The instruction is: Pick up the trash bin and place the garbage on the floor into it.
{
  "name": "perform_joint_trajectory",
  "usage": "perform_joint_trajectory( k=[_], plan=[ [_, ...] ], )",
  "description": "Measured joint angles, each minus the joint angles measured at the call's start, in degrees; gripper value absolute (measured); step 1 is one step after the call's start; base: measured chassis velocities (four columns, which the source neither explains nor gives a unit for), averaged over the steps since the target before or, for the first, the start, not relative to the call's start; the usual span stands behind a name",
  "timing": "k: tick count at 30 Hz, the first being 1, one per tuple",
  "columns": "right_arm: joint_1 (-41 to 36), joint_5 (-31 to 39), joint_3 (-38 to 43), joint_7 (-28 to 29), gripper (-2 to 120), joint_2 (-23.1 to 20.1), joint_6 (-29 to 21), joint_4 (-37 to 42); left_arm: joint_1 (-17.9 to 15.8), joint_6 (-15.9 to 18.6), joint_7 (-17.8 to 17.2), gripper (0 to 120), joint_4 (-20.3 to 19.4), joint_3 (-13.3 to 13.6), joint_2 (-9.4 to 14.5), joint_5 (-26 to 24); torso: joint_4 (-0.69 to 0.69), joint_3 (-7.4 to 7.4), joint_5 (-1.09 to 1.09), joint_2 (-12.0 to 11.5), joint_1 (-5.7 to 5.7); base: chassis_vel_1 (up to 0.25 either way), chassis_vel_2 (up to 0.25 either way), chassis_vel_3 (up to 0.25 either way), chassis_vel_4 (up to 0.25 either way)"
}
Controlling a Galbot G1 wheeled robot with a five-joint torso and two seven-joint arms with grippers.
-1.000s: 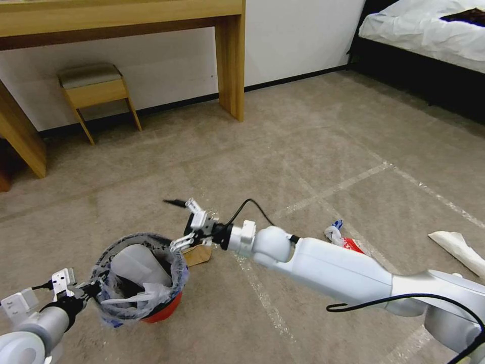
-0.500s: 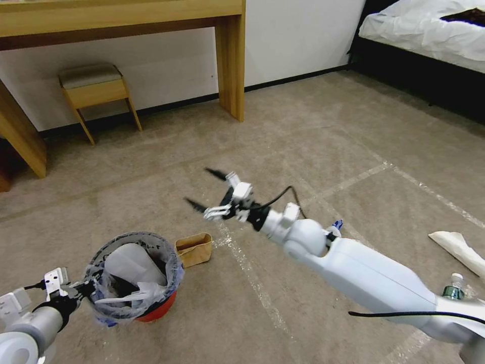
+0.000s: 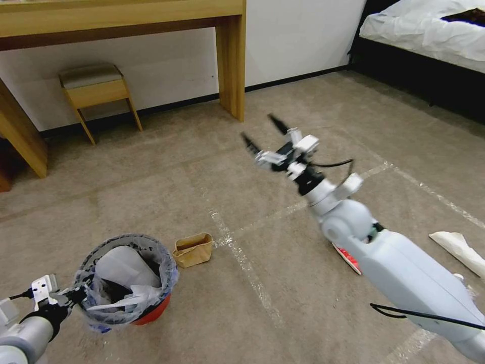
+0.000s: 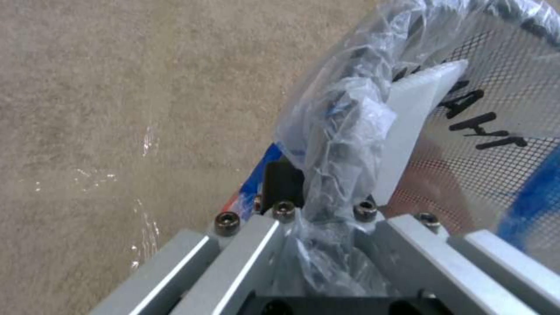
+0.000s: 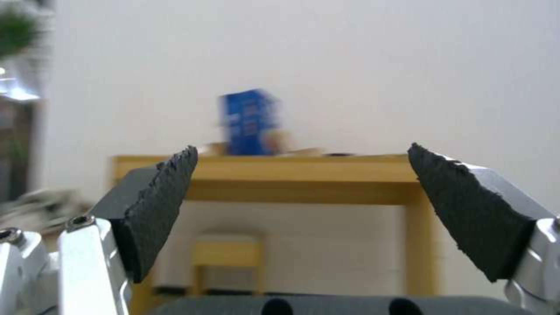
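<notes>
The red trash bin [image 3: 154,311] with its clear bluish liner [image 4: 344,113] is at the lower left, holding a white slipper [image 3: 124,265] and crumpled plastic. My left gripper [image 3: 70,297] [image 4: 323,205] is shut on the bin's bag-covered rim. My right gripper [image 3: 261,130] [image 5: 303,205] is raised in the air well beyond the bin, open, with nothing between its black pads [image 5: 157,205]. On the carpet lie a brown paper bag [image 3: 192,250] just right of the bin, a red wrapper [image 3: 347,257] partly hidden under my right arm, and a white slipper [image 3: 462,247] at the far right.
A wooden desk leg [image 3: 230,65] and a small stool [image 3: 96,88] stand against the white wall at the back. A bed [image 3: 429,30] fills the back right corner. Shiny tape lines [image 3: 242,263] cross the open carpet between them.
My right arm swung up and to the right, away from the bin's rim, its fingers staying open. The bin in my left gripper shifted slightly toward me and left.
</notes>
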Motion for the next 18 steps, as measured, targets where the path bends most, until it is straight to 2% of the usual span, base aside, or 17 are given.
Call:
perform_joint_trajectory(
  k=[1,4,7,10,13,14,18],
  plan=[
    [0.00,0.00,0.00,0.00,92,0.00,0.00,0.00,0.00,0.00,0.00,1,0.00,0.00,0.00,0.00,0.00,0.00,0.00,0.00,0.00,0.000,0.000,0.000,0.000],
    [-9.24,-3.70,11.64,2.51,93,1.82,-1.66,3.36,0.20,-0.29,0.06,1,-0.52,-0.30,-0.17,0.48,0.00,0.00,0.01,0.00,0.00,0.000,0.000,0.000,0.000],
    [-11.72,-4.72,14.43,3.56,93,2.22,-2.30,4.72,0.25,-0.37,0.06,1,-0.76,-0.44,-0.23,0.53,0.00,0.00,0.02,0.00,0.00,0.000,0.000,0.000,0.000],
    [-18.32,-8.46,21.31,6.26,92,4.10,-3.67,9.09,0.30,-0.52,0.08,1,-1.06,-0.76,-0.45,0.77,0.00,0.00,-0.01,0.00,0.00,0.000,0.000,0.000,0.000],
    [-22.81,-11.03,24.81,7.27,93,5.91,-3.94,11.51,0.34,-0.61,0.09,1,-1.11,-0.91,-0.67,0.77,0.00,0.00,0.00,0.00,0.00,0.000,0.000,0.000,0.000],
    [-26.74,-12.84,26.52,7.46,93,7.65,-3.19,13.18,0.30,-0.66,0.10,1,-1.12,-0.95,-1.01,0.77,0.00,-0.01,0.00,0.00,0.00,0.000,0.000,0.000,0.000],
    [-32.36,-15.00,28.27,6.55,93,10.59,-1.01,15.86,0.27,-0.69,0.11,1,-1.12,-1.17,-1.29,0.77,-0.01,0.00,-0.01,0.00,0.00,0.000,0.000,0.000,0.000]
  ],
)
